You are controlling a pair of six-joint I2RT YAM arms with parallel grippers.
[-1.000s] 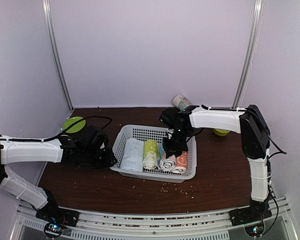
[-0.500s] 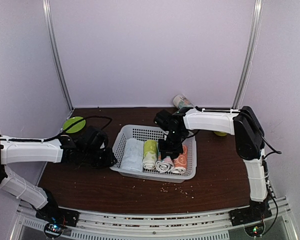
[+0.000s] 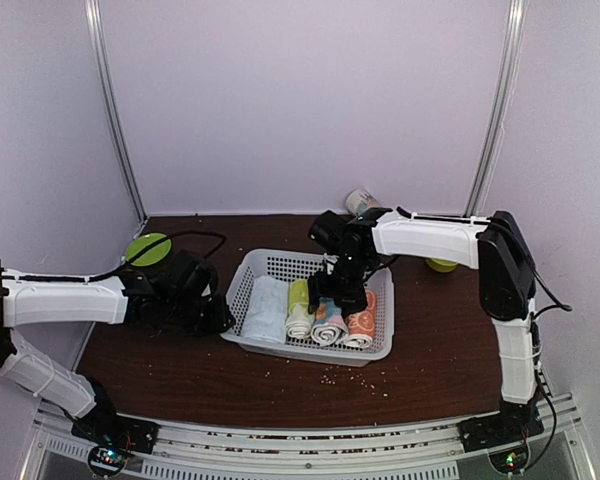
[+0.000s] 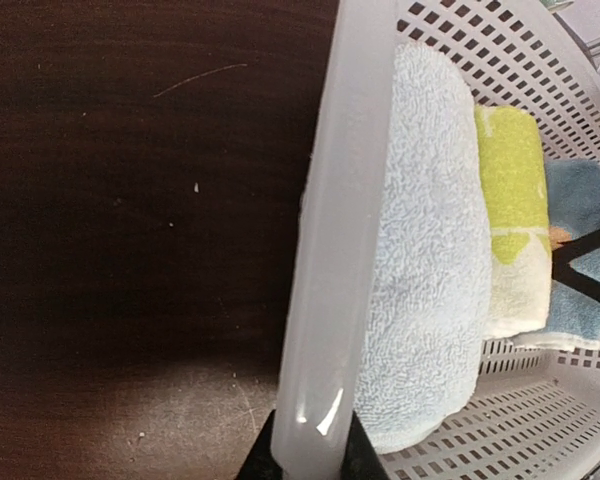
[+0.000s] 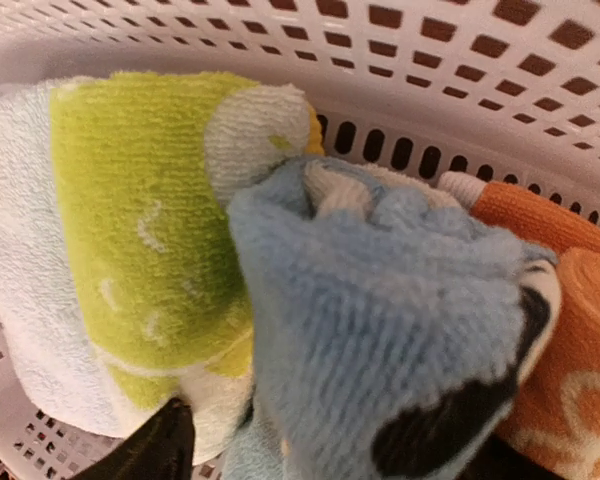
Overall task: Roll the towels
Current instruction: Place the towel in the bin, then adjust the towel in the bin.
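The right gripper [image 3: 331, 303] stands wide open over the blue towel [image 5: 400, 330], mid-frame in the top view. The left gripper [image 4: 310, 460] pinches the basket [image 4: 340, 200] rim, likely so it cannot slide.

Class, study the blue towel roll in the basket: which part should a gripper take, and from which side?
Probably its rounded middle, from straight above, pressing into the seams either side. The blue towel lies on its side, wedged between the green roll and orange roll, so only its top is free.
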